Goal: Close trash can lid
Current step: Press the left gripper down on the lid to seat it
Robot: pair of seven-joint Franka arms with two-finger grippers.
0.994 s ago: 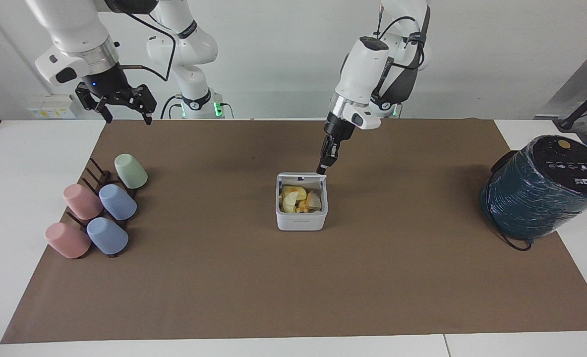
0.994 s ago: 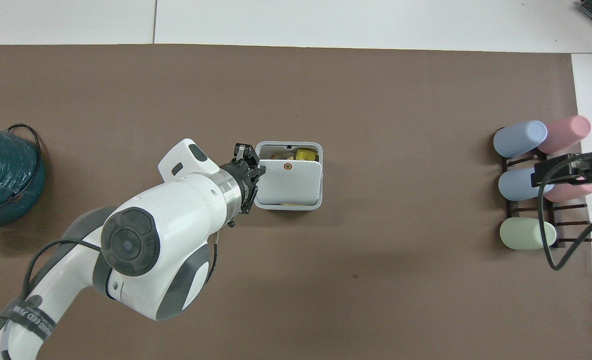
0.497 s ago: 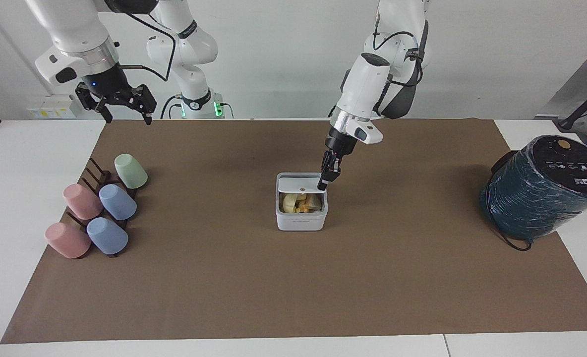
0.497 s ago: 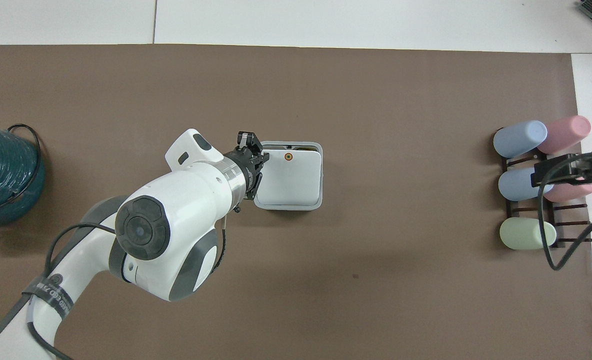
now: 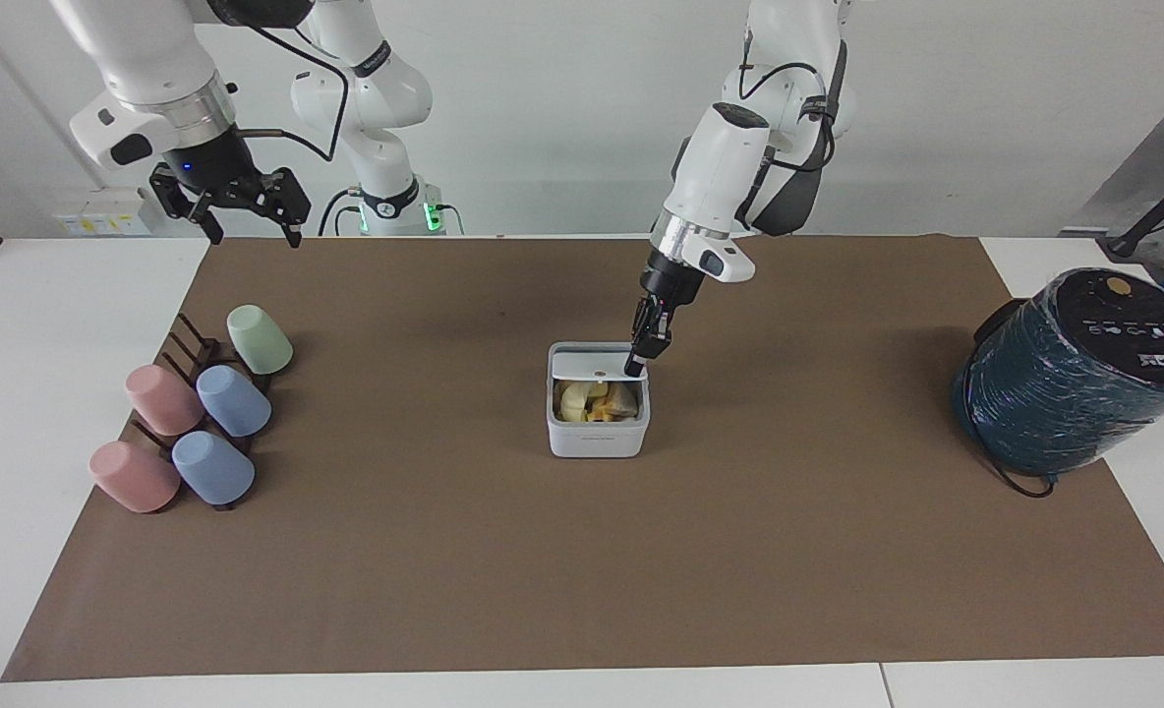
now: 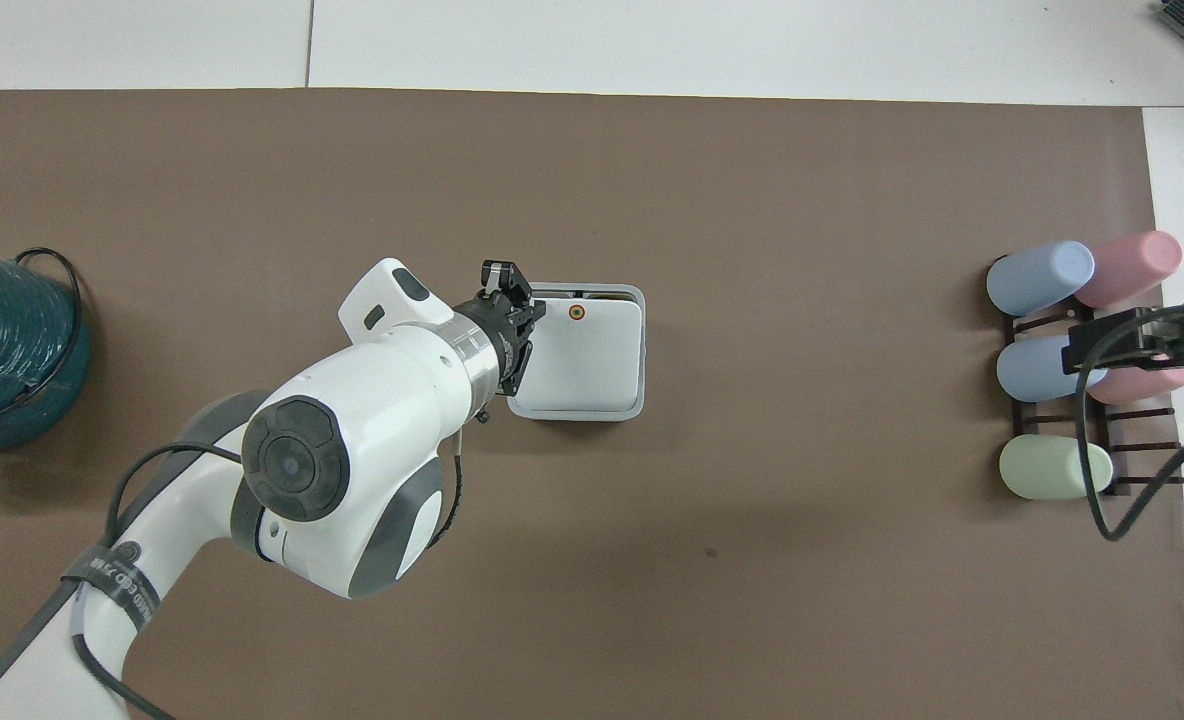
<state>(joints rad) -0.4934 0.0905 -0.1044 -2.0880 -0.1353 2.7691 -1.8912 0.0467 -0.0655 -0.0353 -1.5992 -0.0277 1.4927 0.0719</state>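
The white square trash can (image 5: 597, 438) stands mid-table on the brown mat, with yellow food scraps showing inside. Its lid (image 5: 587, 364) hangs tilted over the opening, hinged on the side nearer the robots. From overhead the lid (image 6: 587, 355) with its orange dot hides nearly all of the trash can (image 6: 577, 412). My left gripper (image 5: 633, 369) is shut, its tips resting on the lid's edge toward the left arm's end. The left gripper (image 6: 530, 315) overlaps that same edge in the overhead view. My right gripper (image 5: 253, 221) waits open, high above the mat's corner near the cup rack.
A large dark teal wrapped cylinder (image 5: 1074, 379) lies at the left arm's end of the table. A dark rack holding several pastel cups (image 5: 199, 418) sits at the right arm's end; the right gripper (image 6: 1137, 340) hangs over it in the overhead view.
The lid has swung down from a steeper tilt to a low tilt over the opening. My left gripper followed it down, still shut. The right arm has not moved.
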